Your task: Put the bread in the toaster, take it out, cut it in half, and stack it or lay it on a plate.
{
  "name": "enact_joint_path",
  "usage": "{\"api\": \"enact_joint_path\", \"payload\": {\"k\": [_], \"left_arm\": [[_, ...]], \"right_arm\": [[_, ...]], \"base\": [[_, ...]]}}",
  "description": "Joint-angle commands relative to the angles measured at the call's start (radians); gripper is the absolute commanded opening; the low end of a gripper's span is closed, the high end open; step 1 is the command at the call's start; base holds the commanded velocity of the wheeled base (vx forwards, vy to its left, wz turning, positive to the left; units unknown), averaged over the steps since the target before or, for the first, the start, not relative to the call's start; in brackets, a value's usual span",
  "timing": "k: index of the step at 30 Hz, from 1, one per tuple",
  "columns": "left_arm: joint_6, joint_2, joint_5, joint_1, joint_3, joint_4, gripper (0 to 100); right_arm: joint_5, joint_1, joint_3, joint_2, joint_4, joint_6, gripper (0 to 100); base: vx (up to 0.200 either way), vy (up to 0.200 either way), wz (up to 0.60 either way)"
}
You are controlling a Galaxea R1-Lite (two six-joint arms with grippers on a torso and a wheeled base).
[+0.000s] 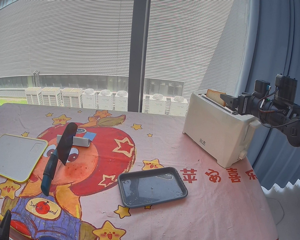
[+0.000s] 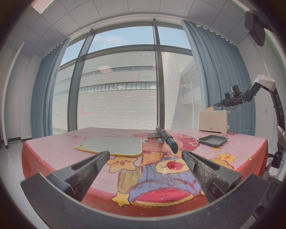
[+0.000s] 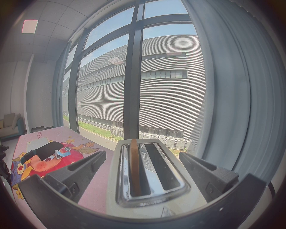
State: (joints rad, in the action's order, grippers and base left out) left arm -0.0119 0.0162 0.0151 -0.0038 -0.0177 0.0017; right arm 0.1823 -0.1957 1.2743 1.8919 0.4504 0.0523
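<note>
Table under a printed cloth; both arms are at its edges. Toaster: directly ahead of and below the right gripper, whose jaws are spread wide and hold nothing. The two slots run straight away from the wrist, in line with its forward axis. Cutting board: ahead of the left gripper, off toward its outer finger; these jaws are also released and empty, low at the table's near edge. Plate: a dark tray, farther ahead of the left jaws on the inner-finger side, between them and the toaster. Knife: almost dead ahead of the left jaws, handle end toward them, blade propped on a small rest. Bread: one slice standing on edge in the slot on the table side, top edge clear above the slot. Its long axis lies along the slot, so it points away from the right jaws, and its thin section sits between the two fingers, a little toward the table-side one. Judgement: the right arm is much nearer, the left well apart. A small descent and closure would pinch the flat faces (browning cannot be graded from here). Risk: a finger catching the slot rim.
</note>
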Motion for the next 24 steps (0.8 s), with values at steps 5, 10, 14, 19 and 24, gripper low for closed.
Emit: {"api": "enact_joint_path", "payload": {"k": [5, 10, 14, 19, 24], "left_arm": [[0.0, -0.013, 0.0, 0.001, 0.018, 0.0, 100], [0.0, -0.013, 0.0, -0.001, 0.018, 0.0, 100], [0.0, -0.012, 0.0, 0.001, 0.018, 0.0, 100], [0.0, -0.013, 0.0, -0.001, 0.018, 0.0, 100], [0.0, -0.012, 0.0, -0.001, 0.018, 0.0, 100]], "right_arm": [[-0.003, -0.002, 0.06, 0.061, -0.001, 0.0, 100], [-0.003, -0.004, 0.062, 0.078, -0.001, 0.001, 100], [-0.004, -0.01, 0.06, 0.084, 0.001, 0.004, 100], [-0.004, -0.017, 0.065, 0.093, 0.002, 0.007, 100], [-0.006, -0.033, 0.056, 0.085, 0.002, 0.007, 0]], "base": [[0.0, 0.0, 0.0], [0.0, 0.0, 0.0], [0.0, 0.0, 0.0], [0.0, 0.0, 0.0], [0.0, 0.0, 0.0]]}}
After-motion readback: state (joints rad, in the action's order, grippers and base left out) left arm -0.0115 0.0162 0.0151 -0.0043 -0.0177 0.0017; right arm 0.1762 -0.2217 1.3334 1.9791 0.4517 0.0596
